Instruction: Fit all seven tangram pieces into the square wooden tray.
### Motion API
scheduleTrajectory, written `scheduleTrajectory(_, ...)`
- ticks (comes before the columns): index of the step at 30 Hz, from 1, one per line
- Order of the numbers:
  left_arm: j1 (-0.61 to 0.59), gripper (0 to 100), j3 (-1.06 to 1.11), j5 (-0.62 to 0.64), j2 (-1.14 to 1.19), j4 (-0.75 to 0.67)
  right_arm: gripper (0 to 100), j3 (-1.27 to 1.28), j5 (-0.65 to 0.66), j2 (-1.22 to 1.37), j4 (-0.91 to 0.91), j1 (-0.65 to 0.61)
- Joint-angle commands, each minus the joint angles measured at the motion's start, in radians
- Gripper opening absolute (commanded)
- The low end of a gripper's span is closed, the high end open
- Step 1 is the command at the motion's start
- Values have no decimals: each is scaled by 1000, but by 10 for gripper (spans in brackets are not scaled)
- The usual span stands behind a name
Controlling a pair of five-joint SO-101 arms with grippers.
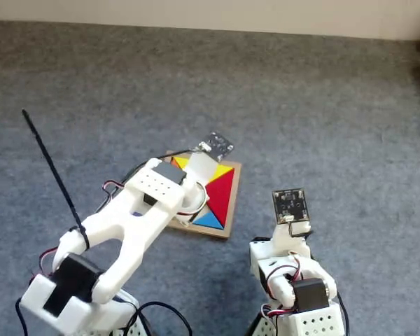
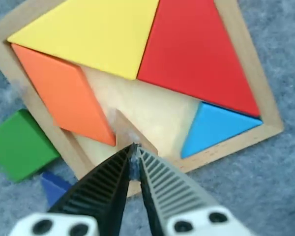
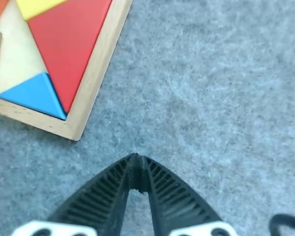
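Left gripper (image 2: 133,150): fingers together, tips at a small brown wooden piece (image 2: 130,129) inside the square wooden tray (image 2: 254,73). Right gripper (image 3: 135,163): fingers together, above the grey carpeted counter (image 3: 211,73).

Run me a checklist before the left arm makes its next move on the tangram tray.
1. Hold of the left gripper on the brown wooden piece at its tip: cannot tell; gripper shut.
2. Free floor in the square wooden tray: ok.
3. Seating of the large yellow triangle, large red triangle, orange parallelogram and small blue triangle: ok.
4. All pieces in tray: not ok; the green square piece and dark blue piece lie on the grey carpet.
5. Clearance of the right gripper from the tray: ok, shut over carpet.
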Motion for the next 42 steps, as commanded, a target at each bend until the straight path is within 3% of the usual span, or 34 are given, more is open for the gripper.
scheduleTrajectory(1, -2, 7, -71, 11, 107, -14, 10, 113, 9, -18, 4, -10)
scheduleTrajectory(15, -10, 7, -217, 66, 226, 29, 10, 113, 9, -18, 4, -10)
scheduleTrajectory(29, -13, 7, -249, 68, 234, -40, 10, 113, 9, -18, 4, -10)
scheduleTrajectory(42, -101, 7, -278, 124, 234, -52, 10, 113, 9, -18, 4, -10)
